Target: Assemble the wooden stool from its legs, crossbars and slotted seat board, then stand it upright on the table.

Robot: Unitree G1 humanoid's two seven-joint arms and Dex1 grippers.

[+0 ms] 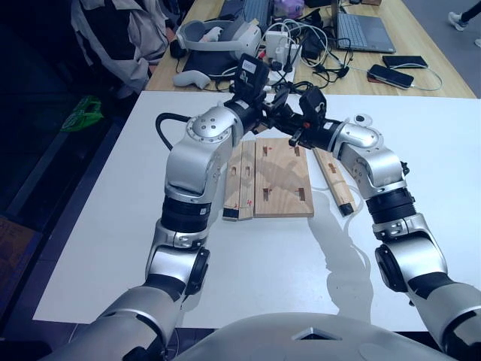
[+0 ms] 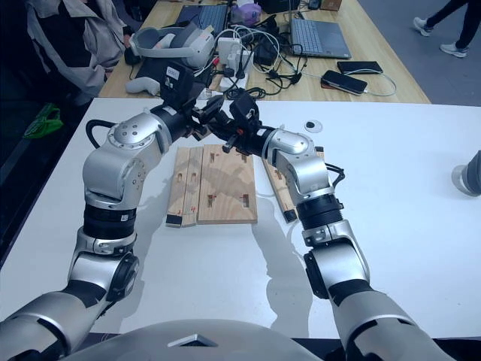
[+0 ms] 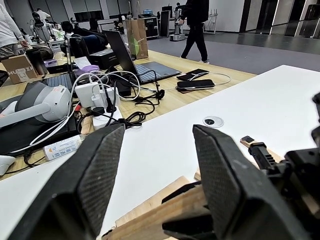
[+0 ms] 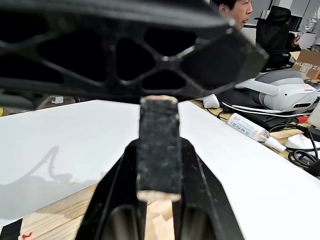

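Right hand (image 1: 291, 135) clamps what seems a crossbar (image 4: 159, 150) end-on above the far edge of the slotted seat board (image 1: 283, 180); left hand (image 3: 159, 145) gapes half open beside it. Misaligned, the bar could jam, or slip onto the worktop (image 1: 105, 226).

Open white table (image 1: 113, 248) spreads toward me and on both flanks. Seat board (image 1: 283, 178) and legs (image 1: 334, 180) lie mid-table; cables (image 1: 301, 41) clutter the desk (image 1: 421, 75) beyond.
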